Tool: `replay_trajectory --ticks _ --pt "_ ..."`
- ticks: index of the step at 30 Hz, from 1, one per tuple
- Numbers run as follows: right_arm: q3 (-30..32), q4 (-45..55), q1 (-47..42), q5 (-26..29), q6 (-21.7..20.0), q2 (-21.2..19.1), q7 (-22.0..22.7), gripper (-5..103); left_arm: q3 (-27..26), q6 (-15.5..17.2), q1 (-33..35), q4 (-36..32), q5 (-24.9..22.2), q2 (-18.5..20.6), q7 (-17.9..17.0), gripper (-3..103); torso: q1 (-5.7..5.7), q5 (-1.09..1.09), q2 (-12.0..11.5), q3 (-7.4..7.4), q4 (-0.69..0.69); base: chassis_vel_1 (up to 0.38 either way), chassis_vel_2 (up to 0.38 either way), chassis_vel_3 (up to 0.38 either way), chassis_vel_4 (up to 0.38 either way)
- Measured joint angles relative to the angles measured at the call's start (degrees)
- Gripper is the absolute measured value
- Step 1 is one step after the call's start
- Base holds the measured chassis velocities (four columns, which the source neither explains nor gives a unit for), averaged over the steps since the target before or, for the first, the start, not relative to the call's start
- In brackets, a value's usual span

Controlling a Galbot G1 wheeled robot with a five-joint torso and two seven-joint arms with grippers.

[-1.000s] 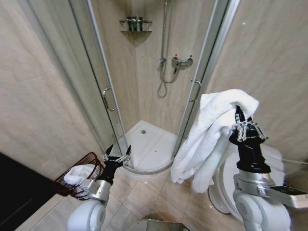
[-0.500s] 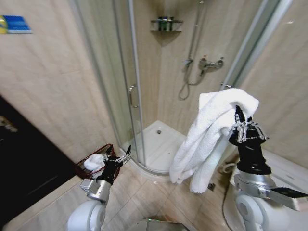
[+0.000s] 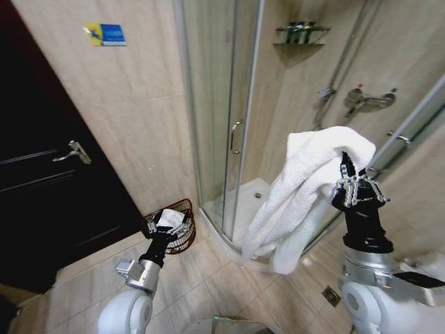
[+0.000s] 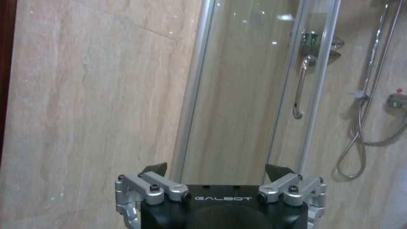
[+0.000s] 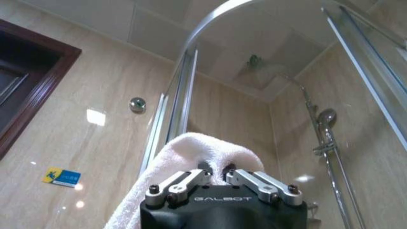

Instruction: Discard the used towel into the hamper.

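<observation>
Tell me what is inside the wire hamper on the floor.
The hamper holds a crumpled white cloth near its top. The left gripper stands in front of the basket and covers part of it, so its bottom and anything lower cannot be seen.

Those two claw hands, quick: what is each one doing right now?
Left gripper: open, holding nothing, low in front of the hamper.
Right gripper: closed on the white towel, raised high.

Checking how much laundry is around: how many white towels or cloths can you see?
2. One white towel hangs from the raised right gripper, shut on it. One white cloth lies in the hamper on the floor by the shower, behind the open left gripper. More may lie beneath.
</observation>
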Motion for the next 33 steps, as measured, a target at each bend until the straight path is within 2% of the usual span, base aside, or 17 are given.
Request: replay_trajectory --ticks 11,21,24,26,27,29,31,33 --pt "-0.01 0.0 -0.2 -0.13 -0.02 0.09 0.17 7 0.0 0.0 0.0 0.0 0.0 0.0 0.0 100 0.01 -0.02 0.05 0.02 0.0 0.073 0.077 -0.081 -0.077" --pt "-0.13 0.01 -0.3 -0.09 0.01 0.05 0.23 7 0.0 0.0 0.0 0.0 0.0 0.0 0.0 100 0.05 -0.04 0.1 0.05 0.01 0.222 0.215 -0.227 -0.225" --pt "-0.26 0.0 -0.31 0.3 0.01 -0.09 0.49 7 0.0 0.0 0.0 0.0 0.0 0.01 0.0 100 0.04 0.03 0.11 0.05 0.0 0.223 0.258 -0.27 -0.275" --pt "-0.28 0.01 -0.32 0.48 0.01 -0.17 0.52 7 -0.01 0.0 0.0 0.0 0.0 0.06 0.0 100 0.05 -0.1 0.11 0.06 0.0 0.163 0.206 -0.242 -0.196" --pt "-0.28 0.01 -0.36 0.54 0.01 -0.19 0.52 7 -0.01 0.0 0.0 0.0 0.0 0.06 0.0 100 0.03 -0.01 0.13 0.05 -0.01 0.155 0.001 -0.126 -0.166" --pt "-0.28 0.01 -0.36 0.58 0.02 -0.2 0.51 7 -0.01 0.0 0.01 0.0 0.0 0.05 0.0 100 0.03 0.02 0.14 0.05 0.03 0.155 0.001 -0.079 -0.116" --pt "-0.31 0.01 -0.37 0.64 0.01 -0.2 0.49 7 -0.02 0.0 0.01 0.0 0.0 0.05 -0.01 100 0.06 -0.05 0.12 0.07 0.04 0.087 0.074 0.048 -0.007" --pt "-0.41 0.01 -0.33 0.7 0.02 -0.25 0.55 7 -0.01 0.0 0.0 0.0 0.0 0.03 -0.01 100 0.06 0.03 0.13 0.07 0.03 -0.01 0.021 0.028 0.002"
